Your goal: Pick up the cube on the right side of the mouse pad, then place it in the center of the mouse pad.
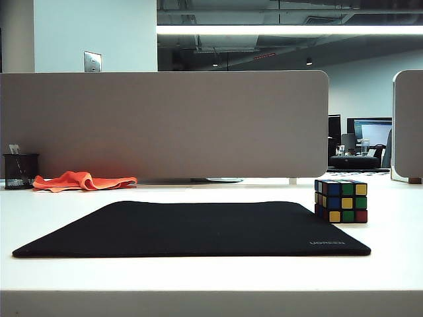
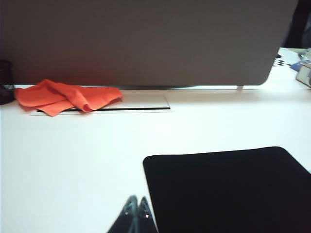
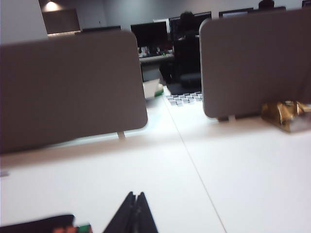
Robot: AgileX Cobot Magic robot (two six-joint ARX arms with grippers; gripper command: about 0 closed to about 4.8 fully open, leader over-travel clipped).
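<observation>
The cube [image 1: 341, 200] stands on the white table, touching the right edge of the black mouse pad [image 1: 198, 228] near its far right corner. Neither arm shows in the exterior view. In the left wrist view my left gripper [image 2: 137, 199] is shut and empty, its tips together over bare table just off the mouse pad [image 2: 233, 189] corner. In the right wrist view my right gripper [image 3: 135, 194] is shut and empty over the table. A blurred sliver of the cube [image 3: 73, 228] and the mouse pad [image 3: 34, 224] peeks in at the frame's edge beside it.
An orange cloth [image 1: 82, 180] lies at the back left beside a black pen cup [image 1: 20, 170]. A grey divider panel [image 1: 165, 122] closes the far side, with a second panel [image 1: 408, 125] at the right. A gold crumpled object [image 3: 286, 112] sits by that panel.
</observation>
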